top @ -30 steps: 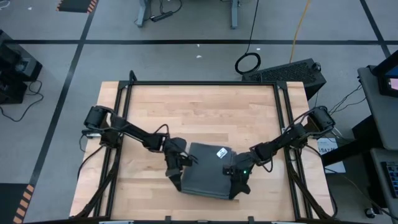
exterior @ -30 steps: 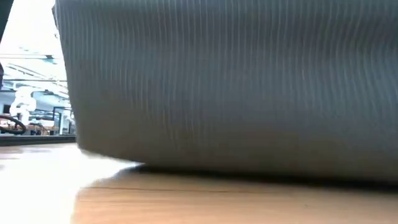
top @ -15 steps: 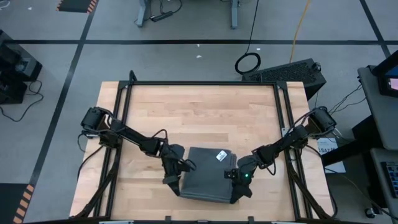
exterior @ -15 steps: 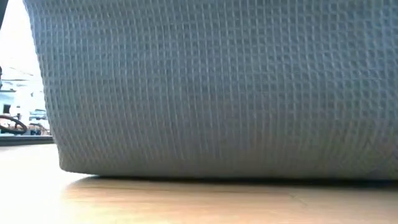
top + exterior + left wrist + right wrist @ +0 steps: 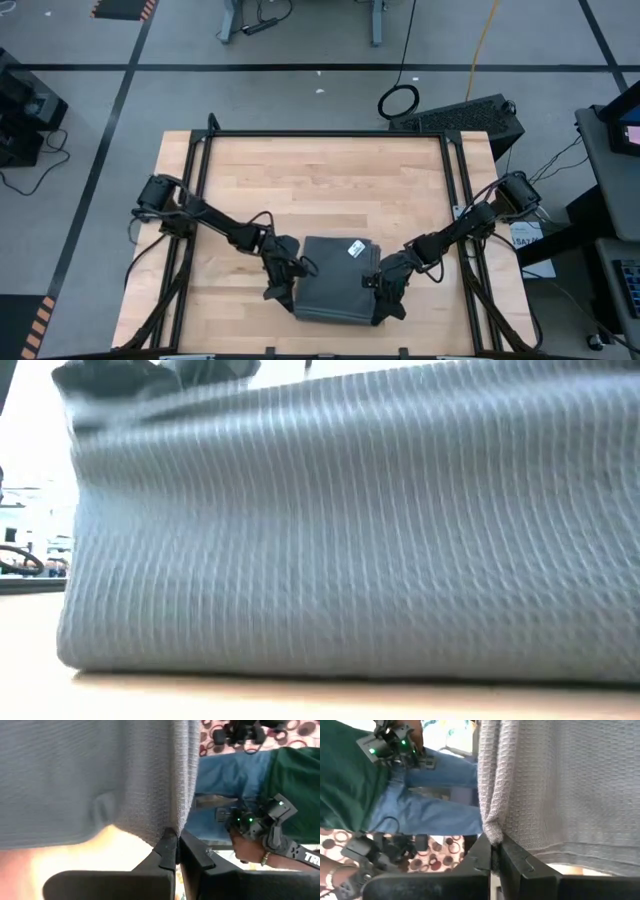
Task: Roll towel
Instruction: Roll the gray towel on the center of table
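Both arms have drawn slightly nearer the worktop's near edge since a second ago, and the towel point(image 5: 335, 283) has come with them; in the low view its near face now leans and bulges where it earlier hung flat. This dark grey towel lies folded at the near middle of the wooden worktop point(image 5: 320, 180), its small white tag point(image 5: 355, 248) on top toward the far right corner. At the towel's left edge, the left pincer point(image 5: 279, 291) is clenched on the cloth, and its wrist view shows both fingers pinching a fold of the weave point(image 5: 172, 851). At the right edge, the right pincer point(image 5: 383, 300) is clenched likewise, nipping a bunched corner of the cloth point(image 5: 492, 851). Beyond the lifted cloth, both wrist views show a person in a green top and blue jeans point(image 5: 415, 802) holding a controller point(image 5: 260, 822).
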You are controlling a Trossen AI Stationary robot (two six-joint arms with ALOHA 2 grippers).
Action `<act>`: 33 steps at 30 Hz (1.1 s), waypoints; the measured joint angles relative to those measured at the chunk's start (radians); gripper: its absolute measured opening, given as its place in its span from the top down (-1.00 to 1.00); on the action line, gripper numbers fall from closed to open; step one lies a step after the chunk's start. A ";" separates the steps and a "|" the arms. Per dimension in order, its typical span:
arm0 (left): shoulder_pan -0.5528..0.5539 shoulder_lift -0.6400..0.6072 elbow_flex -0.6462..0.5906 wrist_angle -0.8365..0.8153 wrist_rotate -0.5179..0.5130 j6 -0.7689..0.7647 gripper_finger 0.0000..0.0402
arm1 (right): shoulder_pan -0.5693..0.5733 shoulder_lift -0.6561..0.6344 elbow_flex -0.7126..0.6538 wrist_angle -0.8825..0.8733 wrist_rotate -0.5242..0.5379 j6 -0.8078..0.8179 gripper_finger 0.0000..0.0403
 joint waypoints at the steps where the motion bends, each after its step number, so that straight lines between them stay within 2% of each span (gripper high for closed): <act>1: 0.001 0.018 0.000 0.011 0.000 -0.001 0.95 | 0.000 0.000 0.000 -0.011 0.000 -0.016 0.98; 7: 0.002 0.107 0.002 0.078 -0.035 -0.054 0.95 | 0.000 0.013 0.000 -0.098 0.003 -0.106 0.98; 12: -0.004 0.116 0.004 0.080 -0.117 -0.121 0.94 | 0.001 0.011 -0.001 -0.182 0.048 -0.162 0.98; 18: -0.004 0.118 0.003 0.081 -0.137 -0.163 0.93 | 0.001 0.009 -0.002 -0.225 0.126 -0.178 0.95; 20: -0.004 0.118 0.003 0.080 -0.157 -0.173 0.92 | 0.001 0.006 -0.002 -0.223 0.124 -0.171 0.85; 23: -0.005 0.118 0.002 0.079 -0.197 -0.192 0.85 | 0.001 0.006 -0.002 -0.239 0.119 -0.129 0.61; 28: -0.005 0.119 0.002 0.072 -0.232 -0.209 0.54 | 0.001 -0.013 -0.002 -0.257 0.111 -0.081 0.19; 33: -0.004 0.119 0.001 0.073 -0.239 -0.220 0.26 | 0.001 -0.106 -0.001 -0.408 0.186 -0.077 0.00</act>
